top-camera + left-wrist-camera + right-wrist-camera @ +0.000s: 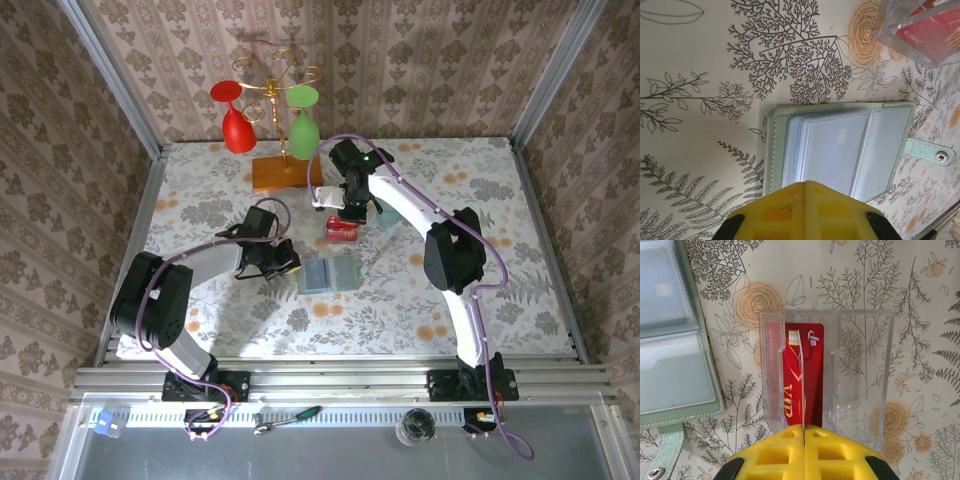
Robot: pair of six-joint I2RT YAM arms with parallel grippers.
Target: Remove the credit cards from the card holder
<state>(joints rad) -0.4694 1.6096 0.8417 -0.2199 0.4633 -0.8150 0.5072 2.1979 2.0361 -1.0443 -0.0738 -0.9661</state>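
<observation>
The card holder (328,276) lies open on the flowered table, its pale clear sleeves facing up (840,145) and its snap strap out to one side. My left gripper (805,184) is shut with nothing between its yellow fingers, its tip at the holder's near edge (283,268). Through a sleeve a card with a chip shows faintly (662,290). My right gripper (804,427) is shut on a red credit card (803,380) with gold lettering. The card stands on edge inside a clear plastic box (860,370), just behind the holder (342,230).
An orange-brown wooden slab (285,172) at the back carries a gold rack with a red glass (236,125) and a green glass (303,120). A small white plate is fixed to the right gripper's wrist mount. Patterned walls close in the table on three sides.
</observation>
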